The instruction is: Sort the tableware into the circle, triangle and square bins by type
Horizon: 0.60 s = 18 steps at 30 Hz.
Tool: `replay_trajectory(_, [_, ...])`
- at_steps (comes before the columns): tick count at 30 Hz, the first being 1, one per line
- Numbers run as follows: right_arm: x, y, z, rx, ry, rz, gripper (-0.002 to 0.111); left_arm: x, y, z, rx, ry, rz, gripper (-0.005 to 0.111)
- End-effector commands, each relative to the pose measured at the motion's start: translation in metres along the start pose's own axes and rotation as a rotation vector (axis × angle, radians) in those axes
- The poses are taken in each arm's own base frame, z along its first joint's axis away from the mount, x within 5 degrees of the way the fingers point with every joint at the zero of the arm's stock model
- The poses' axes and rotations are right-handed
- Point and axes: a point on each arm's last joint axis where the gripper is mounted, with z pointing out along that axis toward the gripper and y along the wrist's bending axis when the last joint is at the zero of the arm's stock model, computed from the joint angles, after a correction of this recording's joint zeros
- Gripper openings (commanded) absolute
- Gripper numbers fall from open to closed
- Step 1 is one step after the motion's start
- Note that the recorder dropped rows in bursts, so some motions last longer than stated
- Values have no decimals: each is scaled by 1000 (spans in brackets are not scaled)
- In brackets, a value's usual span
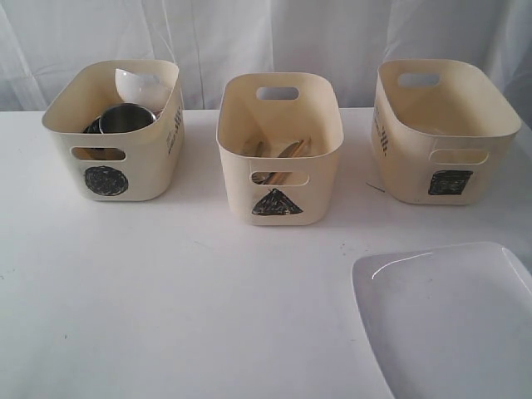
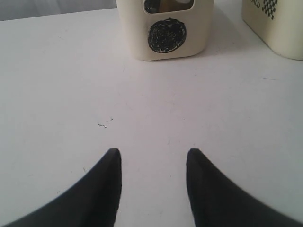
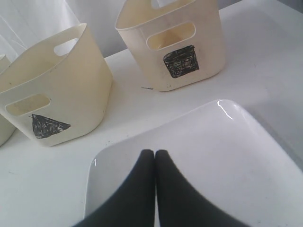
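Note:
The large white squarish plate (image 1: 453, 324) (image 3: 213, 165) lies flat on the table at the front right. My right gripper (image 3: 155, 152) hangs shut above the plate, nothing between its fingers. The circle bin (image 1: 116, 133) (image 2: 163, 30) at the back left holds a steel bowl (image 1: 126, 118) and a small white bowl (image 1: 137, 86). Wooden chopsticks and cutlery (image 1: 283, 150) lie in the triangle bin (image 1: 280, 145) (image 3: 52, 90). The square bin (image 1: 440, 129) (image 3: 173, 45) stands at the back right. My left gripper (image 2: 152, 152) is open over bare table in front of the circle bin. Neither arm shows in the exterior view.
The white table (image 1: 191, 307) carries the three cream bins in a row along the back. A white curtain (image 1: 266, 33) hangs behind them. Small dark specks (image 2: 102, 124) mark the table near my left gripper.

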Motion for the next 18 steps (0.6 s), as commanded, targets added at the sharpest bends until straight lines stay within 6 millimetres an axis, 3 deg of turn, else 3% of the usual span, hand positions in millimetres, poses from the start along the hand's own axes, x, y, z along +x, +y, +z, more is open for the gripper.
replay_trajectory(1, [1,0,0,-1,-2,-3,0,1,0,0,-5,1,-11,49])
replay_trajectory(18, [1,0,0,-1,-2,-3,0,1,2,0,-42,3,-24,49])
